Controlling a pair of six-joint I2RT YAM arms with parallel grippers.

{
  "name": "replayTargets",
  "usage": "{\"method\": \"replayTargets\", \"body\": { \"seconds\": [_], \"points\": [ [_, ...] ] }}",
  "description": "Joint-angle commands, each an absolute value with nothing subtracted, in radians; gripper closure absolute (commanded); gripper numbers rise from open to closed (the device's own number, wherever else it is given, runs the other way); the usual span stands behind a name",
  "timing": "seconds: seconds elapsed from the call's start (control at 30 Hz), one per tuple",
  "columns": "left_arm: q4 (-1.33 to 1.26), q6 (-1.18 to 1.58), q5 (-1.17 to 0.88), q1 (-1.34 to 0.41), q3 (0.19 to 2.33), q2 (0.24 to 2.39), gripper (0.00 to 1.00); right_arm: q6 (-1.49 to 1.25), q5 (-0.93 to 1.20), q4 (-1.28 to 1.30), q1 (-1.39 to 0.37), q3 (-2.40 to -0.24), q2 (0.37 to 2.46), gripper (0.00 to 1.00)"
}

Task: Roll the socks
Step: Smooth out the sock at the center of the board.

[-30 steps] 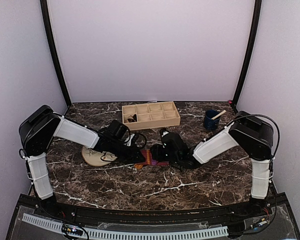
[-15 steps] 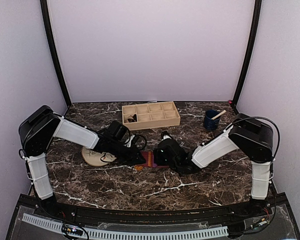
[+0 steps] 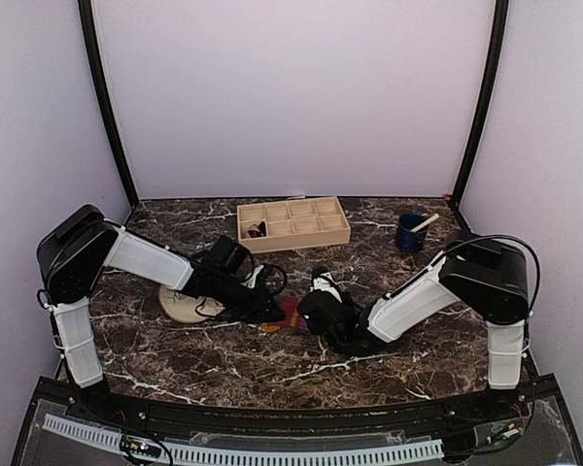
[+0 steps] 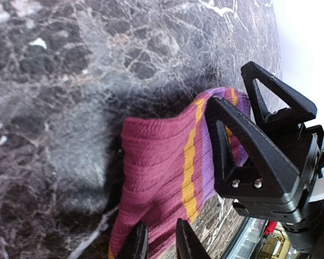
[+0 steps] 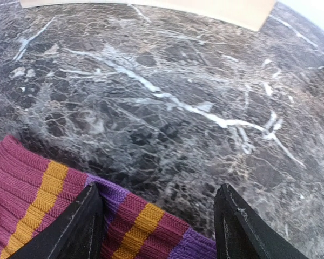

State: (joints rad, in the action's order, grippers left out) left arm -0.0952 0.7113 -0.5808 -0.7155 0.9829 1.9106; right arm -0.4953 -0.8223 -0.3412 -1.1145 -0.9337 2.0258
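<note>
A magenta sock (image 3: pixel 288 313) with orange and purple stripes lies on the marble between my two grippers. In the left wrist view its ribbed fabric (image 4: pixel 156 156) runs up from my left gripper (image 4: pixel 161 243), whose narrow jaws are pinched shut on its near edge. My right gripper (image 5: pixel 159 189) stands partly open, straddling the sock's striped end (image 5: pixel 129 221). Its black fingers (image 4: pixel 254 151) show over the purple cuff in the left wrist view. From above, the left gripper (image 3: pixel 270 307) and right gripper (image 3: pixel 307 313) almost meet over the sock.
A wooden compartment tray (image 3: pixel 293 223) stands at the back with something dark in one cell (image 3: pixel 257 230). A blue cup (image 3: pixel 411 233) holding a stick is at the back right. A beige plate (image 3: pixel 183 307) lies under the left arm.
My right gripper has slid right and nearer along the table, closing in over the sock's end. The left gripper kept its hold and place.
</note>
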Motion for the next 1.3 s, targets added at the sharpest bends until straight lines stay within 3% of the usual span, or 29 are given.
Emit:
{"method": "replayTargets", "body": {
  "seconds": [0.0, 0.47, 1.27],
  "points": [
    [0.003, 0.707, -0.596, -0.722, 0.968, 1.932, 0.79, -0.416, -1.000, -0.237, -1.129, -0.865, 2.094, 0.36],
    [0.005, 0.713, -0.604, -0.721, 0.958, 1.944, 0.79, -0.364, -1.139, -0.417, -1.147, -0.747, 2.092, 0.35],
    [-0.002, 0.721, -0.584, -0.721, 0.929, 1.928, 0.79, -0.369, -1.143, -0.468, -1.123, -0.681, 2.018, 0.35]
  ]
}}
